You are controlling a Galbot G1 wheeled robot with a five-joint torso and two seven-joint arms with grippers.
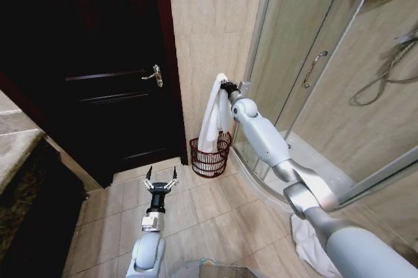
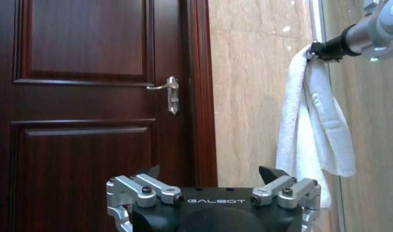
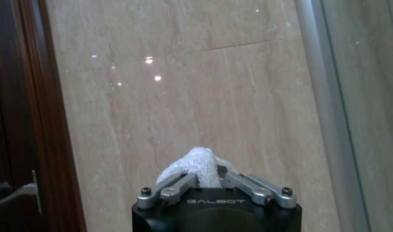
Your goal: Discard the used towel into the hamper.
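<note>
A white towel (image 1: pixel 214 111) hangs folded over from my right gripper (image 1: pixel 226 85), which is shut on its top fold close to the beige tiled wall. The towel's lower end reaches down into the hamper (image 1: pixel 209 155), a small round reddish-brown wire basket on the floor by the wall. In the right wrist view the towel (image 3: pixel 197 164) bulges out between the closed fingers. From the left wrist view the towel (image 2: pixel 312 121) drapes beside the door frame with the right gripper (image 2: pixel 317 50) at its top. My left gripper (image 1: pixel 160 181) hovers open over the floor tiles, left of the hamper.
A dark wooden door (image 1: pixel 98 62) with a metal handle (image 1: pixel 155 76) stands left of the hamper. A glass shower enclosure (image 1: pixel 313 76) with a curved raised threshold lies to the right. Another white cloth (image 1: pixel 307 242) lies on the floor near my right arm. A dark counter (image 1: pixel 26 180) is at far left.
</note>
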